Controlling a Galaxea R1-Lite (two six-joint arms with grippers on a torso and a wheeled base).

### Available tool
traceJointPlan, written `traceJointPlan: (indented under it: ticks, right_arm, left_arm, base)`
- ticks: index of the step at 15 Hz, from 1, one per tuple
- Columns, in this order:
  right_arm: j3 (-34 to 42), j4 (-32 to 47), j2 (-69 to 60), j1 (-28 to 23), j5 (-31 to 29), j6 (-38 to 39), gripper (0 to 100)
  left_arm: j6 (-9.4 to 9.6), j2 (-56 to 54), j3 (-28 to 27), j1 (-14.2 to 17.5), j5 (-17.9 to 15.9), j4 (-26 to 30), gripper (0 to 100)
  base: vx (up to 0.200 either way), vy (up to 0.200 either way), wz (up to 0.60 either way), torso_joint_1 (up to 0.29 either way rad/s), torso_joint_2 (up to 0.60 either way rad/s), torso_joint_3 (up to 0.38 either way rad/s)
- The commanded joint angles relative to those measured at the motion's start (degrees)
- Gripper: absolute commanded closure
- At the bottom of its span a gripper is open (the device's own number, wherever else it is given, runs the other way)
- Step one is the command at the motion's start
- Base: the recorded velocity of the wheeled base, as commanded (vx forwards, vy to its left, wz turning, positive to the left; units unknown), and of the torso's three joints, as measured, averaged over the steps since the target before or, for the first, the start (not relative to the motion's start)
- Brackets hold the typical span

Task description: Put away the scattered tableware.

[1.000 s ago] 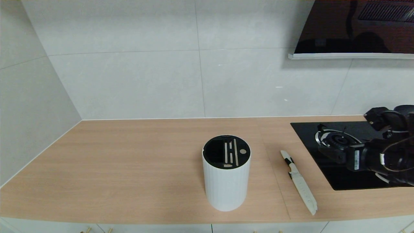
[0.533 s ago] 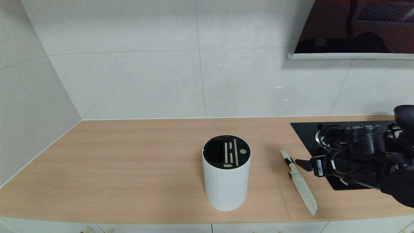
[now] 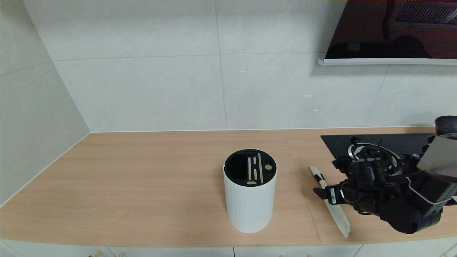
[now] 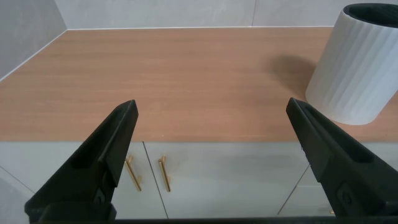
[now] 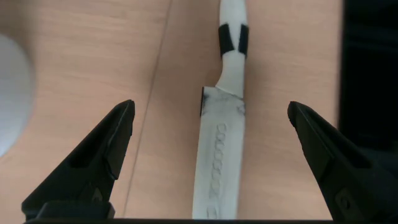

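On countertop (image 3: 142, 178): white knife (image 3: 338, 217) with black bands lies flat, between knife holder (image 3: 250, 192) and hob (image 3: 335, 142), touching neither.
Knife holder: white ribbed cylinder, upright, black slotted top.
Right gripper (image 5: 210, 111): just above knife, fingers spread wide, one each side of where handle meets blade; nothing gripped.
Left gripper (image 4: 211, 109): fingers wide apart, holding nothing, held back in front of counter, away from its edge and gold cabinet handles (image 4: 146, 174).

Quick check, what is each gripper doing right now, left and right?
Left gripper: open, holding nothing.
Right gripper: open, poised over the knife on the counter, not gripping it.
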Motion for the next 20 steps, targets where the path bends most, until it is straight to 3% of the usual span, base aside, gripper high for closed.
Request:
traceJointPlan:
  ticks: [1,7,20]
  right_arm:
    - [-1.29,-0.73,5.9,-0.26,-0.9,0.02,0]
    - [-2.43,-6.18,10.12,-0.43,-1.69,1.95,0]
    - [-3.22,-6.44,11.08,-0.52,-2.57,1.95,0]
  left_arm:
    - [-0.01,0.09,0.0,0.02,0.02,-0.01,0]
    - [-0.01,0.09,0.0,0.02,0.02,-0.01,0]
    - [-0.01,0.09,0.0,0.02,0.02,-0.01,0]
  base:
    - [0.0,0.0,0.0,0.0,0.0,0.0]
    - [0.0,0.0,0.0,0.0,0.0,0.0]
    - [0.0,0.0,0.0,0.0,0.0,0.0]
